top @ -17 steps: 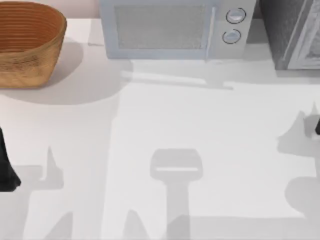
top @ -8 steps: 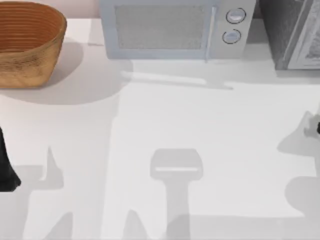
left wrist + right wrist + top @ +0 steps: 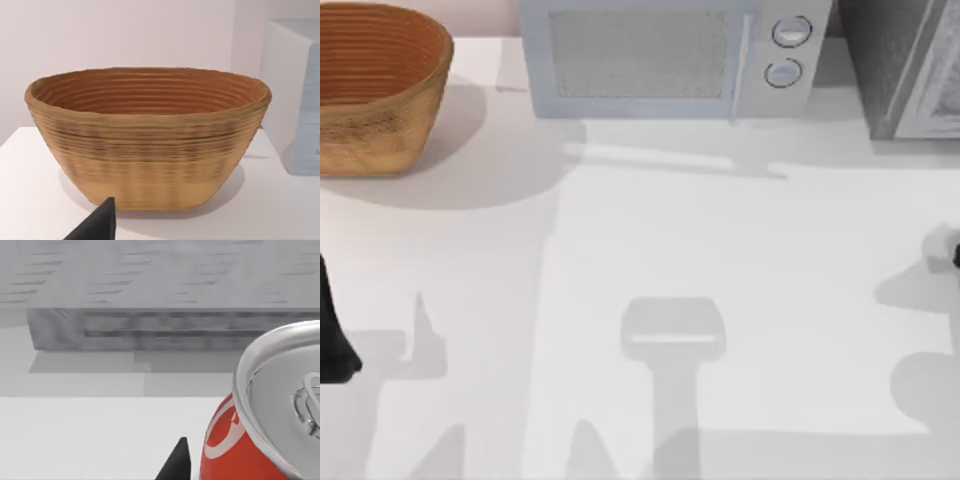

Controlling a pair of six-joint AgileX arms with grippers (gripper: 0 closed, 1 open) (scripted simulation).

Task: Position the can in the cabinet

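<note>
Left arm (image 3: pixel 332 335) parked at the table's left edge, dark and idle. On the left wrist view, 1 dark fingertip (image 3: pixel 100 225) of the left gripper pokes up just in front of a round woven wicker basket (image 3: pixel 148 137) in tan and brown, upright on the white table (image 3: pixel 30 200); fingertip and basket apart. Cannot tell how the left jaws stand.

Right gripper (image 3: pixel 954 257) at the table's right edge, just a sliver in sight from above. On the right wrist view, 1 dark fingertip (image 3: pixel 176 464) just beside a red aluminium can (image 3: pixel 235 450) with a silver lid and pull tab, tilted so the lid faces the camera. Can sits close against the jaws, near enough to be within them, but contact hidden: cannot tell whether clenched on it or released. Beyond the can and well apart from it, a grey textured cabinet (image 3: pixel 165 327), its lower front edge facing the jaws.

From above, a pale grey microwave (image 3: pixel 665 60) with 2 round knobs stands at the table's back, between basket and cabinet.
</note>
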